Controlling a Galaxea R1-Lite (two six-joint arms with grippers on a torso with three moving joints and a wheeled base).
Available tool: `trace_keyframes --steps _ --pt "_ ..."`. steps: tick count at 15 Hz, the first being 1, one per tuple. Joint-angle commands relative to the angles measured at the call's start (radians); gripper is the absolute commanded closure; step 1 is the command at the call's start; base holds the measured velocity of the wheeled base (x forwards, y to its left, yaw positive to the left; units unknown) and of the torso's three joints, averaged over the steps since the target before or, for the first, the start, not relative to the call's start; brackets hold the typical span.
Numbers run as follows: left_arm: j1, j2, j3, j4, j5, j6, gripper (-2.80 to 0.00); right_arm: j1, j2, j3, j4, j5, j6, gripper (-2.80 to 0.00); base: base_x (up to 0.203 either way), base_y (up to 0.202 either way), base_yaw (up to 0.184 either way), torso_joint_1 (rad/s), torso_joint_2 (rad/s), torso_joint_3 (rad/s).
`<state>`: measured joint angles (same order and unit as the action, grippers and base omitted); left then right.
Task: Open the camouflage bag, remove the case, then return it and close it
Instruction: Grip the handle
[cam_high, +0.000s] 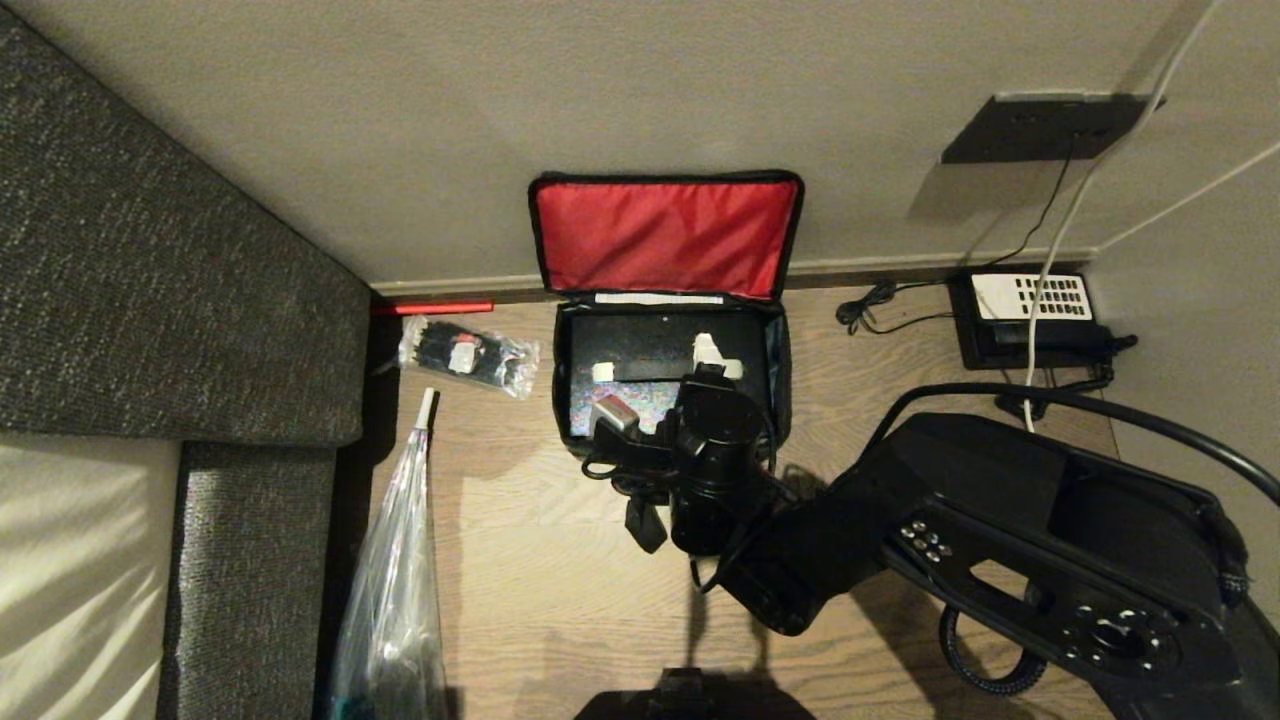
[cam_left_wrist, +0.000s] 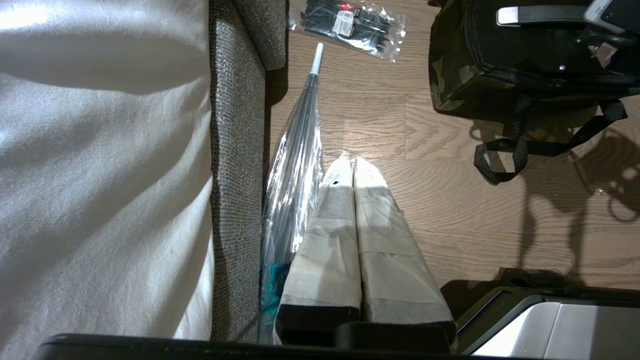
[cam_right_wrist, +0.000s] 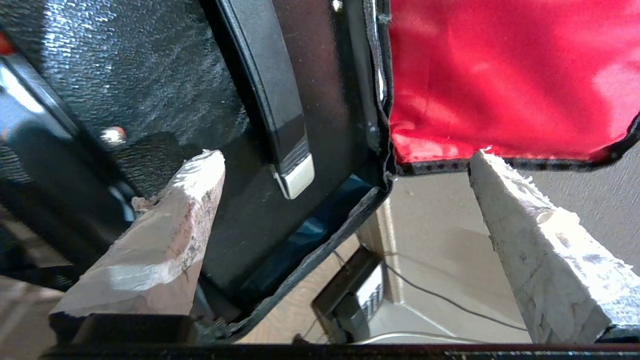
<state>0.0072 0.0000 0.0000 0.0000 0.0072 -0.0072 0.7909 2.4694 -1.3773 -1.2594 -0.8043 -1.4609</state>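
The camouflage bag stands open on the wood floor against the wall, at 12 o'clock from the robot in the head view. Its red-lined lid is raised and leans on the wall. One item is in the bag: the case, black, lying flat in the dark interior, with one long handle strap across its top.

Count: one bag, one case, one clear packet of black ties on the floor at 9 o'clock from the bag, one clear folded umbrella at 7 o'clock from the bag, and one telephone at 3 o'clock from it.

The right gripper is over the bag opening, above the case. Its fingers are spread wide and pinch nothing; in the right wrist view one finger is over the case and the other finger is beside the lid edge.

The left gripper hangs beside the sofa, fingers pressed together, gripping nothing.

Only the left wrist view shows the bag's camouflage outer side and a loose black strap on the floor. The right wrist view shows the case's grained surface and the handle's silver end.
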Motion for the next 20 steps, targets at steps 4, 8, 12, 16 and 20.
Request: trace_keyframes --steps 4,8,12,16,20 --pt "0.000 0.000 0.002 0.000 0.000 -0.001 0.00 -0.030 0.103 -0.106 0.001 -0.003 -0.035 -2.80 0.000 0.000 0.000 0.000 0.00 0.000" --pt "0.000 -0.002 0.002 0.000 0.000 -0.001 0.00 -0.042 0.168 -0.224 0.003 0.023 -0.035 -2.80 0.000 0.000 0.000 0.000 0.00 0.000" --pt "0.000 0.000 0.002 0.000 0.000 -0.001 0.00 -0.067 0.199 -0.292 -0.015 0.078 -0.044 -2.80 0.000 0.000 0.000 0.000 0.00 0.000" --pt "0.000 -0.002 0.002 0.000 0.000 -0.001 0.00 -0.096 0.228 -0.361 -0.013 0.124 -0.085 -2.80 0.000 0.000 0.000 0.000 0.00 0.000" --pt "0.000 0.000 0.002 0.000 0.000 -0.001 0.00 -0.109 0.252 -0.403 0.016 0.148 -0.093 -2.80 0.000 0.000 0.000 0.000 0.00 0.000"
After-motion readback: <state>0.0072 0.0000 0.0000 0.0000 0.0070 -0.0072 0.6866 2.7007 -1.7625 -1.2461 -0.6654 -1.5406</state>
